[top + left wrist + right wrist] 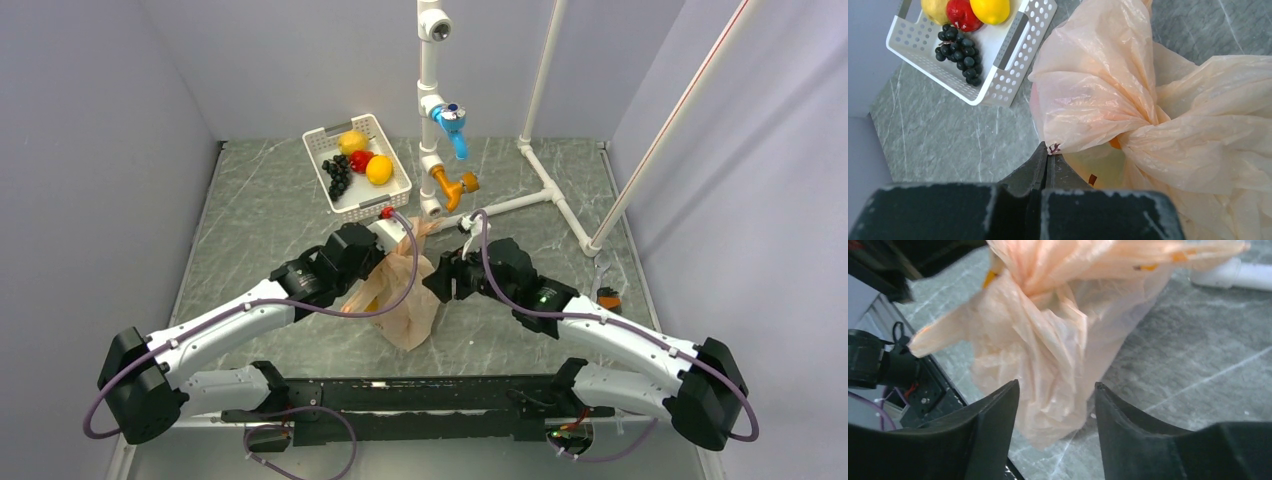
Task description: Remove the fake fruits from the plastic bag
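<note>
Above the grey marble table (260, 220), the bag (405, 300) hangs bunched from the left gripper (1048, 155), clenched on a thin fold, the right gripper (1056, 385) gaping at its upper part; that film could slip or tear.

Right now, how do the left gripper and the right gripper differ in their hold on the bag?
The left gripper is shut, while the right gripper is open. The left gripper pinches a fold of the bag at its tips. The right gripper grips nothing, and the bag only hangs in view across its open gap. Both meet the bag from opposite sides.
</note>
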`<state>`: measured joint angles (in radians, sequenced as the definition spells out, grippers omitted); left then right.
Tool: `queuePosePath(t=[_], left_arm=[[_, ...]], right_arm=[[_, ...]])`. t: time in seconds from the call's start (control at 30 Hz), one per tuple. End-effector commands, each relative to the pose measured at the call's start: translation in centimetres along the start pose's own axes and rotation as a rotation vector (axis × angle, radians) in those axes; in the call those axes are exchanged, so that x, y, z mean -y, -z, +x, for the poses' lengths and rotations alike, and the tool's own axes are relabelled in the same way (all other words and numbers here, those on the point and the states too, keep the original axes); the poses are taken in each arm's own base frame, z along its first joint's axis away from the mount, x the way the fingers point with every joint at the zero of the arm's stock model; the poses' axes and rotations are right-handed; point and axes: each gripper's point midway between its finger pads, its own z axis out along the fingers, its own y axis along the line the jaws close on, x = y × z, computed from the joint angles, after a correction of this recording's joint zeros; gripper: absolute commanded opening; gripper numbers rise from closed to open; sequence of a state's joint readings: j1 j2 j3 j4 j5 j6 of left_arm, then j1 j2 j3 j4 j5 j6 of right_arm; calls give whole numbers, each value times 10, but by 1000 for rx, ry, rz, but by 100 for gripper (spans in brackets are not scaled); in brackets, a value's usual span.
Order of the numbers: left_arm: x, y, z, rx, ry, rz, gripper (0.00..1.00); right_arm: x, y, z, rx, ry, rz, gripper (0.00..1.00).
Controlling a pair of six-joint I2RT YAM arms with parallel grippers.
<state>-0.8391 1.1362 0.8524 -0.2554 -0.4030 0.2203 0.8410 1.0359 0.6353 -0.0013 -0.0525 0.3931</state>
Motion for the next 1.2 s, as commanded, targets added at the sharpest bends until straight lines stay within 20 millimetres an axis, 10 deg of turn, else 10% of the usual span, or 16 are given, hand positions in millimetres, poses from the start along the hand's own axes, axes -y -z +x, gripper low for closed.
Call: queuePosePath(t=[0.0, 0.33, 0.77, 1.17], left_arm=[[-2, 3, -22, 47, 26, 17, 0], [5, 4, -19, 29, 19, 57, 0], [-46, 13, -15, 18, 51, -227, 0], [-61, 23, -16, 33, 71, -306, 0]], right_arm=[[-39, 10, -53, 126, 48, -134, 62], [-57, -36, -51, 96, 15, -164, 70], [-2, -30, 12, 18, -62, 78, 1], [28, 0, 46, -24, -52, 176, 0]])
